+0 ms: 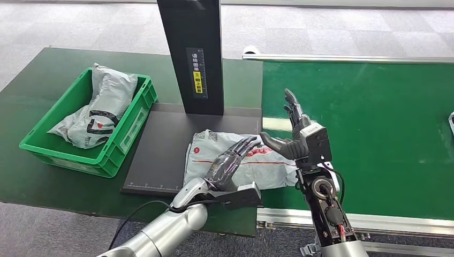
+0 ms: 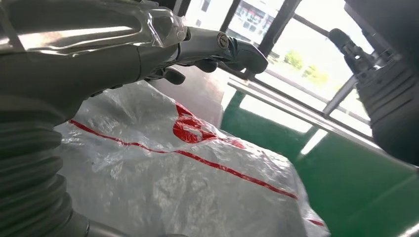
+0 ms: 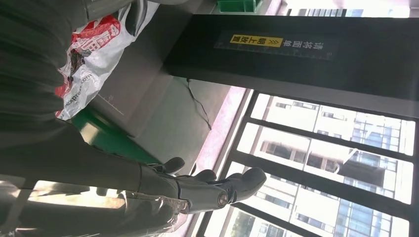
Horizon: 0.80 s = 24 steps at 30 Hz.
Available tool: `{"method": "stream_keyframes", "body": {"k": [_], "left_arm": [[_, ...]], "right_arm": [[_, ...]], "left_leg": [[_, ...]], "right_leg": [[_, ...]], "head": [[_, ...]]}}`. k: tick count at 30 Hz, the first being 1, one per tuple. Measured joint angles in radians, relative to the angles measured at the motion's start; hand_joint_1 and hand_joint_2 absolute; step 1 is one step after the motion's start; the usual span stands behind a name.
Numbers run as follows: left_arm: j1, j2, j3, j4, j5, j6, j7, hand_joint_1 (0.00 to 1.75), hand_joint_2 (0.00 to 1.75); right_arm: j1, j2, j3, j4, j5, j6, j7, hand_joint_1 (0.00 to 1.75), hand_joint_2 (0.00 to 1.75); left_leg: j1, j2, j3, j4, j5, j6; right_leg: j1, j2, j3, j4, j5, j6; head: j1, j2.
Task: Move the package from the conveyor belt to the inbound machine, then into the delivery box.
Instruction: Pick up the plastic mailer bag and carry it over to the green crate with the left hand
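Two packages (image 1: 99,112) already lie in the green delivery box (image 1: 126,134) at the left of the surface, so I take the one in front of me to be the piece in hand. That package (image 1: 251,163), a white bag with red print, lies flat and straddles the edge: most of it on the dark plate of the inbound machine (image 1: 160,144), its right end hanging over onto the green conveyor belt (image 1: 375,123). I judge it sits there so its label faces up under the machine's black column (image 1: 190,53), which carries a yellow sign on its front.

My left hand (image 1: 229,160) reaches in low from the near side, palm down over the package's middle, fingers stretched out flat and a little apart. From the head view it looks to rest on the bag, though in the left wrist view I cannot tell for sure whether the fingers (image 2: 232,49) press the plastic or hover just above it. It grips nothing as yet.

My right hand (image 1: 297,134) stands upright just beside the package's right end, wrist vertical, palm turned toward the machine, fingers spread and holding nothing. To my eye, that pose suits nudging the bag further onto the plate or steadying it while the left hand gathers it for the box.
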Motion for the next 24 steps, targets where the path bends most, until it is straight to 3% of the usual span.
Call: {"method": "stream_keyframes", "body": {"k": [5, 12, 19, 23, 24], "left_arm": [[-0.045, -0.031, -0.005, 0.127, -0.142, 0.063, 0.098, 0.0, 1.75], [-0.06, -0.061, -0.055, 0.248, -0.301, 0.059, 0.192, 0.0, 1.75], [-0.08, -0.08, -0.09, 0.286, -0.362, 0.041, 0.224, 0.0, 1.75], [-0.09, -0.089, -0.116, 0.309, -0.399, 0.027, 0.243, 1.75, 1.75], [-0.089, -0.09, -0.118, 0.313, -0.402, 0.031, 0.244, 1.75, 1.75]], "right_arm": [[0.0, 0.008, -0.001, 0.0, 0.0, 0.0, 0.0, 0.0, 1.75], [0.0, 0.013, -0.001, 0.0, 0.0, 0.003, 0.0, 0.0, 1.75], [-0.001, 0.018, 0.0, 0.0, -0.002, 0.008, 0.0, 0.0, 1.75], [-0.008, 0.02, 0.0, 0.0, -0.003, 0.009, 0.0, 0.0, 1.75], [-0.01, 0.02, 0.0, 0.0, -0.003, 0.009, 0.0, 0.0, 1.75]], "left_leg": [[0.0, 0.0, 0.0, 0.0, 0.0, 0.0], [0.0, 0.0, 0.0, 0.0, 0.0, 0.0], [0.0, -0.001, 0.001, 0.0, 0.0, 0.0], [0.0, -0.001, 0.004, 0.0, 0.0, 0.0], [0.0, -0.001, 0.004, 0.0, 0.0, 0.001]], "right_leg": [[0.0, 0.0, 0.0, 0.0, 0.0, 0.0], [0.0, 0.0, 0.0, 0.0, 0.0, 0.0], [0.0, -0.001, 0.003, 0.0, 0.0, 0.0], [0.0, -0.001, 0.006, 0.0, 0.0, 0.0], [0.0, -0.001, 0.006, 0.0, 0.0, 0.0]], "head": [[0.0, 0.0], [0.0, 0.0], [0.0, 0.0], [0.0, 0.0], [0.0, 0.0]]}}
